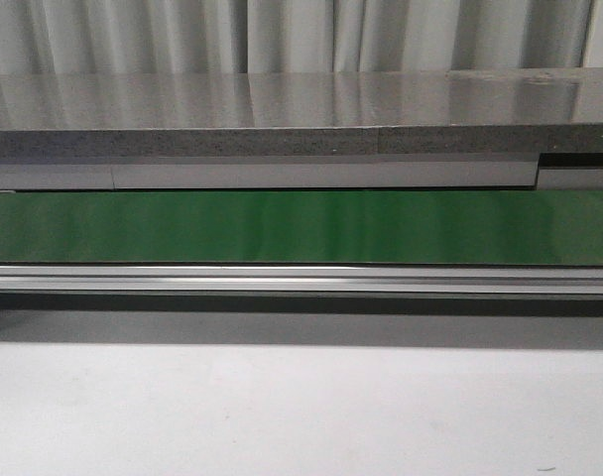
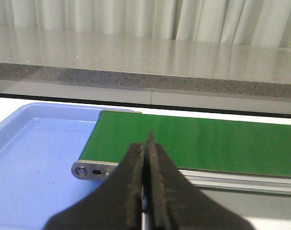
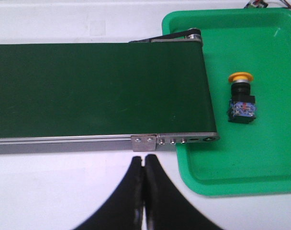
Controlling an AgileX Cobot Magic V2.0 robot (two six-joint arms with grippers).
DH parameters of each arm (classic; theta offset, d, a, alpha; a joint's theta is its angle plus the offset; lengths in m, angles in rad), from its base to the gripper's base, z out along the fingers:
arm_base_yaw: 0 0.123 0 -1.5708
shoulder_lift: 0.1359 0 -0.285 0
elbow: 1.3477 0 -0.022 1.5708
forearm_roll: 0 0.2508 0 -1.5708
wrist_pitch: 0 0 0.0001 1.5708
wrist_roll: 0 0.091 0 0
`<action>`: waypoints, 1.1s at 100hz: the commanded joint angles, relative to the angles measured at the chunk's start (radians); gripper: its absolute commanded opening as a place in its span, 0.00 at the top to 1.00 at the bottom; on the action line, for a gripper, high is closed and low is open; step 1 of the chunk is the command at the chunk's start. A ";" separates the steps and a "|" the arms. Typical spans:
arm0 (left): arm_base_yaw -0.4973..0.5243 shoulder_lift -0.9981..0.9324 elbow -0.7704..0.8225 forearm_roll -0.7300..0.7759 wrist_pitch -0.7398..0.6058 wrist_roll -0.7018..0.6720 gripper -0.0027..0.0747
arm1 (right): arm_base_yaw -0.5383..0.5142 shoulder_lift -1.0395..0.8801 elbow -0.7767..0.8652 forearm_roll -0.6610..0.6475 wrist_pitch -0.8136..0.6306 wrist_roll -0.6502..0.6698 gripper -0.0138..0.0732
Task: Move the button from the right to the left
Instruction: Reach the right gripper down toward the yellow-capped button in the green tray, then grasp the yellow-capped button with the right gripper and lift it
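Button waiting in the right-hand tray, both grippers closed and empty.

The green belt [image 1: 301,228] spans the front view, its ends reaching a blue tray [image 2: 26,158] on the left and a green tray [image 3: 260,163] on the right. The left gripper [image 2: 146,139] and right gripper [image 3: 144,160] both have jaws pressed together, holding nothing. The button [image 3: 241,98] lies on its side in the green tray, just beyond the belt's end, cap pointing away from the right gripper, long axis roughly in line with the fingers. It sits ahead and off to one side of those jaws; the right arm is clearly nearer, and must open before reaching.
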State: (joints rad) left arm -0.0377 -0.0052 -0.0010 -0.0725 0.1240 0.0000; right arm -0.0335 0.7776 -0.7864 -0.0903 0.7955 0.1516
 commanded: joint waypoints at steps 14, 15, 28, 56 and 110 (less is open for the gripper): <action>-0.007 -0.032 0.044 0.000 -0.079 -0.012 0.99 | -0.049 0.170 -0.127 0.000 -0.031 0.005 0.74; -0.007 -0.032 0.044 0.000 -0.079 -0.012 0.99 | -0.052 0.179 -0.130 0.000 -0.030 0.005 0.73; -0.007 -0.032 0.044 0.000 -0.079 -0.012 0.99 | -0.141 0.254 -0.162 0.000 0.008 0.005 0.31; -0.007 -0.032 0.044 0.000 -0.079 -0.012 0.99 | -0.357 0.376 -0.199 0.000 0.062 0.004 0.16; -0.007 -0.032 0.044 0.000 -0.079 -0.012 0.99 | -0.545 0.792 -0.384 0.102 -0.027 -0.057 0.16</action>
State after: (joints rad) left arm -0.0377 -0.0052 -0.0010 -0.0725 0.1240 0.0000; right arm -0.5718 1.5461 -1.1069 -0.0195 0.8176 0.1343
